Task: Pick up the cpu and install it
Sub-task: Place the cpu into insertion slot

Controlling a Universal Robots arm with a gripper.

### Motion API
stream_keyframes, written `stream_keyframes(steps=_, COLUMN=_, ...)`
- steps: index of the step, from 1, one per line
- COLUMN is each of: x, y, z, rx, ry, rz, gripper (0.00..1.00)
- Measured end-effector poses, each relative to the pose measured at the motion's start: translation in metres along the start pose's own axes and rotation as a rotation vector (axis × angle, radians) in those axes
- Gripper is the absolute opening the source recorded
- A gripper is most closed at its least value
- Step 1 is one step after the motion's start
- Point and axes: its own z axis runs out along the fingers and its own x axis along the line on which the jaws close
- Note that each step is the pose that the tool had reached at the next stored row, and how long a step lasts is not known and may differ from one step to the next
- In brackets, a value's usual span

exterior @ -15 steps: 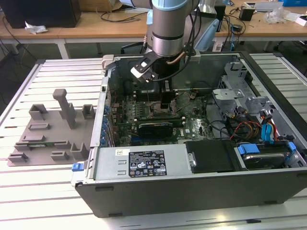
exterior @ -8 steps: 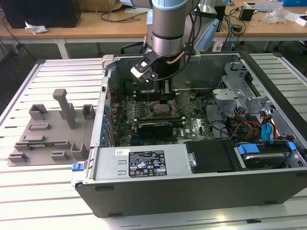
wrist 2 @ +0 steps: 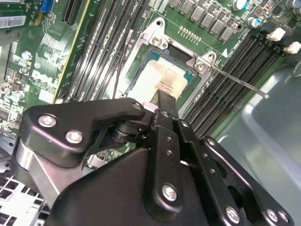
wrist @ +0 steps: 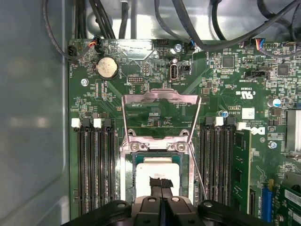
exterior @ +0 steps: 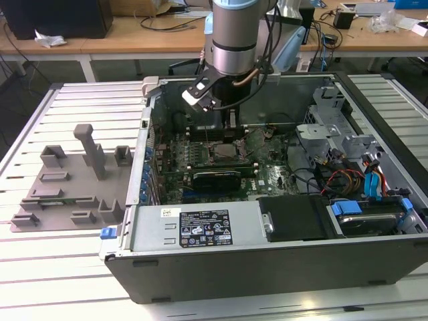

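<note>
With the cpu (wrist: pixel 148 172) lying in the open motherboard socket (wrist: pixel 155 147) and the claw (wrist: pixel 161 184) pressed together, tips on or just above its metal top, an off-centre push could skew the chip and damage the socket

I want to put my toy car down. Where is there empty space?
Bare slatted table borders the grey tray toward the exterior view's lower left and upper left. The computer case is crowded: gripper over the cpu, cables nearby.
</note>
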Motion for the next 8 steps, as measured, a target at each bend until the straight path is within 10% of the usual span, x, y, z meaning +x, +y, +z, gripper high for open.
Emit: stream_keyframes(steps=8, x=-0.0001, y=-0.0001, z=-0.0076, rx=0.0, ry=0.0, rz=0.0, gripper=0.11)
